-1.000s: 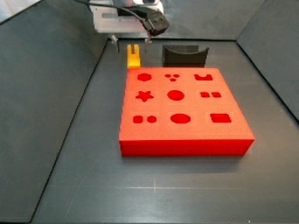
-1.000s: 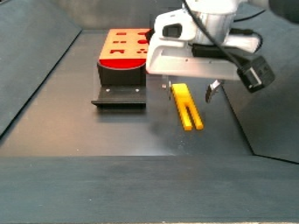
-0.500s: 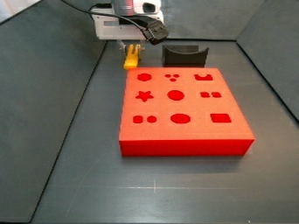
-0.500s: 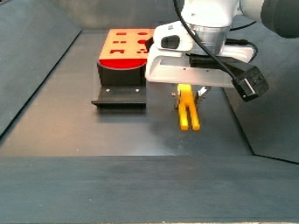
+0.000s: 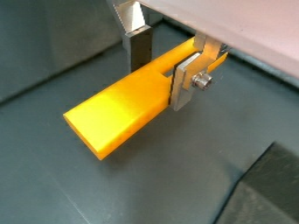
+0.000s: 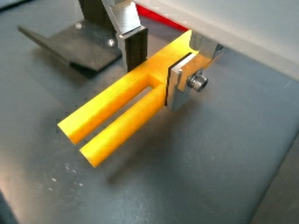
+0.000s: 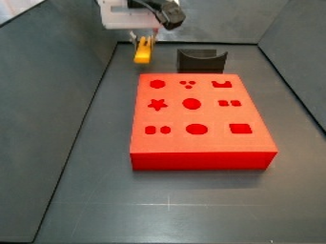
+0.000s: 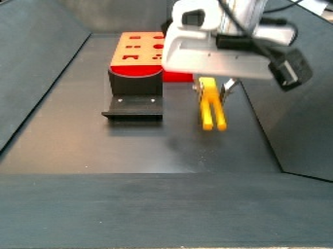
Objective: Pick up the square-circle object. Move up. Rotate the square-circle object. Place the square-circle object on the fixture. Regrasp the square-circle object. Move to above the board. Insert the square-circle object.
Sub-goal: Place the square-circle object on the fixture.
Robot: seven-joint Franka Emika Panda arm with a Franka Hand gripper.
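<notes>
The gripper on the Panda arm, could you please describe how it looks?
The gripper has flat silver plate fingers with dark pads; one plate carries a small screw. In both side views its body is a boxy white housing with a black wrist camera module and dark cables above.

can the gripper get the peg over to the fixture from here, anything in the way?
Probably yes. The gripper is shut on the square-circle object, and the floor between it and the fixture looks bare in a side view; the board sits behind.

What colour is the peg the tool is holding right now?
Yellow-orange. The square-circle object shows best in a wrist view, clamped between the tool fingers.
</notes>
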